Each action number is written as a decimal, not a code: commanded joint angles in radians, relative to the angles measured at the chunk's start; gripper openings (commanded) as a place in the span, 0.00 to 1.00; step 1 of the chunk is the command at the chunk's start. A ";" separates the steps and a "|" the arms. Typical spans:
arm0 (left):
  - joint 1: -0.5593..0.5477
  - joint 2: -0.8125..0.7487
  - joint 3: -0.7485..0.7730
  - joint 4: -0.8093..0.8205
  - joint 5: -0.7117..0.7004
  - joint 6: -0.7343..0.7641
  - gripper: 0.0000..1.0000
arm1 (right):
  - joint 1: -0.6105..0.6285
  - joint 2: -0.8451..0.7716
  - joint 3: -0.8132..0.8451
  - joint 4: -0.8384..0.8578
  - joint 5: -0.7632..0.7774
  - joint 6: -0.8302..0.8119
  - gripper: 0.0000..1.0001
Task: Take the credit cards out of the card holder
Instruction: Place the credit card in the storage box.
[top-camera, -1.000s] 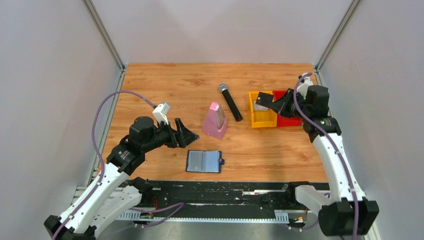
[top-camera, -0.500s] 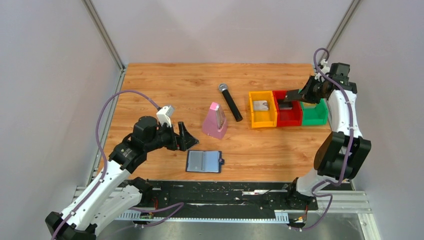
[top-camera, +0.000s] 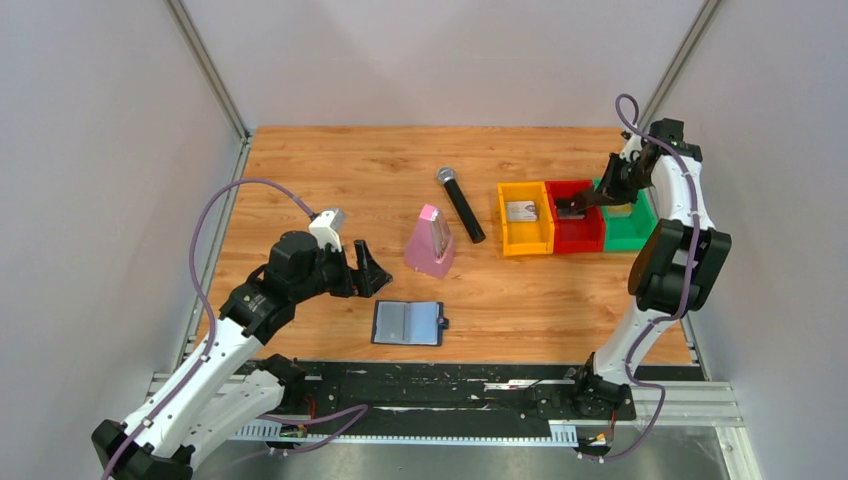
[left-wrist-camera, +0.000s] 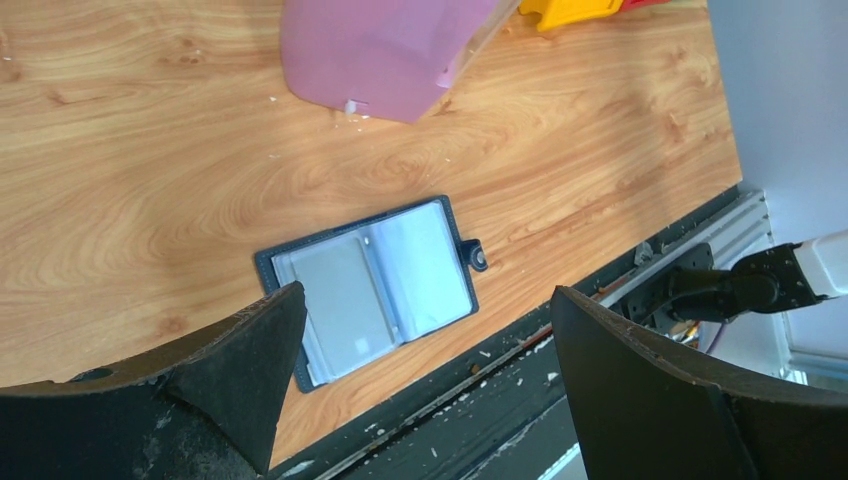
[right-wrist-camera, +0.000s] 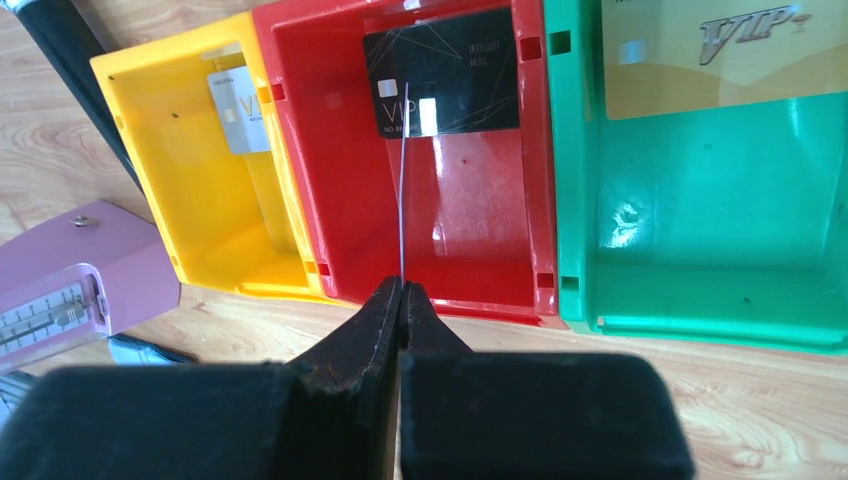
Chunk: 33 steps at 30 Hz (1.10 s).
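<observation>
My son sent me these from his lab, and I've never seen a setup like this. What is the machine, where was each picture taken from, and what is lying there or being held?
These are two robot arms bolted to the near edge of a wooden table. Each ends in a two-finger gripper. The wide picture comes from a fixed camera above and behind them, and the other two come from a camera on each wrist.

On the table lie an open navy-blue folding card holder, a pink wedge-shaped metronome and a black microphone. There are also three plastic bins: a yellow bin with a pale card, a red bin with a black card, and a green bin with a gold card.

The left gripper is open and empty near the holder. The right gripper pinches a thin card seen edge-on above the red bin.
</observation>
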 joint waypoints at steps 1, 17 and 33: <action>0.000 -0.010 0.036 0.007 -0.058 0.020 1.00 | 0.011 0.037 0.058 -0.025 -0.048 -0.060 0.00; -0.001 0.010 0.034 0.018 -0.076 0.025 1.00 | 0.026 0.182 0.147 -0.016 -0.094 -0.086 0.03; -0.001 0.019 0.019 0.043 -0.074 0.020 1.00 | 0.036 0.235 0.181 0.056 -0.017 -0.059 0.17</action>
